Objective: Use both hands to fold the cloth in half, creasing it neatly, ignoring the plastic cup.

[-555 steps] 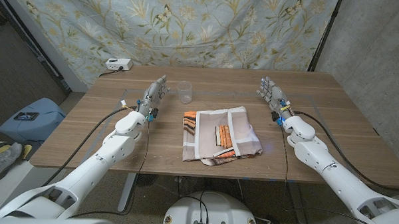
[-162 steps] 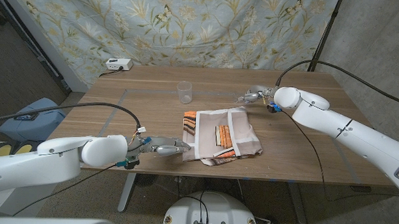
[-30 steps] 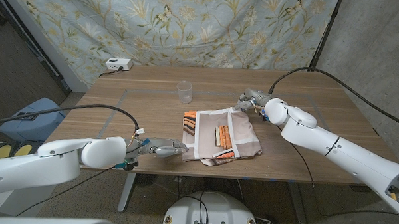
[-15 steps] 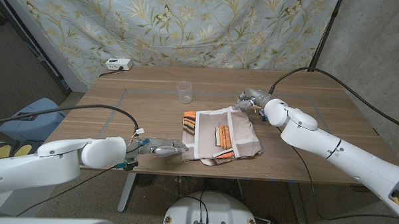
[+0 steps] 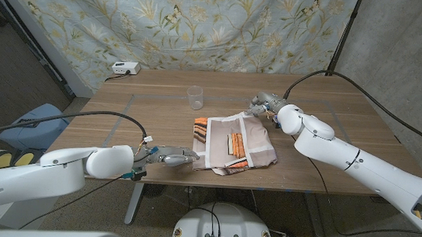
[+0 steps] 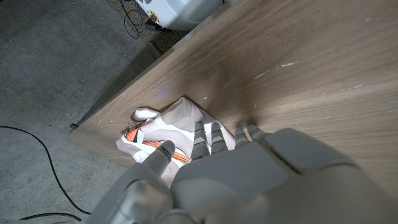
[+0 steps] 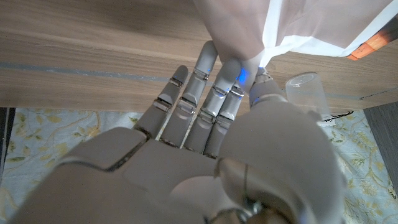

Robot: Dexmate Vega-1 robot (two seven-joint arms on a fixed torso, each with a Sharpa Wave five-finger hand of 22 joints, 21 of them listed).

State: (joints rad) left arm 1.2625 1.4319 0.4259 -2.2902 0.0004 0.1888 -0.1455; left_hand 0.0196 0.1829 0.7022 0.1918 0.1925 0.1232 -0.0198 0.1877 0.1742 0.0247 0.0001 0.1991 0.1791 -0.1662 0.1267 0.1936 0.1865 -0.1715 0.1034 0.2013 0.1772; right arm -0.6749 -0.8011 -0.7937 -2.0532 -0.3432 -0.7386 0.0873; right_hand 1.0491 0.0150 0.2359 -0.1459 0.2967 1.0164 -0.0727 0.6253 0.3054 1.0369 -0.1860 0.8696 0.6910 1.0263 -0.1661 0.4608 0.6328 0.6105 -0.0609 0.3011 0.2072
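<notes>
Left hand (image 5: 171,158): at tabletop (image 5: 112,132) near edge, fingers on cloth's 8 o'clock corner; open, holding nothing. Cup (image 5: 195,97): clear plastic, bare wood around. Cloth (image 5: 233,142): mostly flat, opaque, orange-striped, tabletop centre. Right hand (image 5: 263,105): pinches cloth's 1 o'clock corner.

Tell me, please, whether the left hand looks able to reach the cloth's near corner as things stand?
Probably yes: the left hand sits just beside the cloth at the table's near edge, fingertips almost at its corner, with nothing between them.
</notes>
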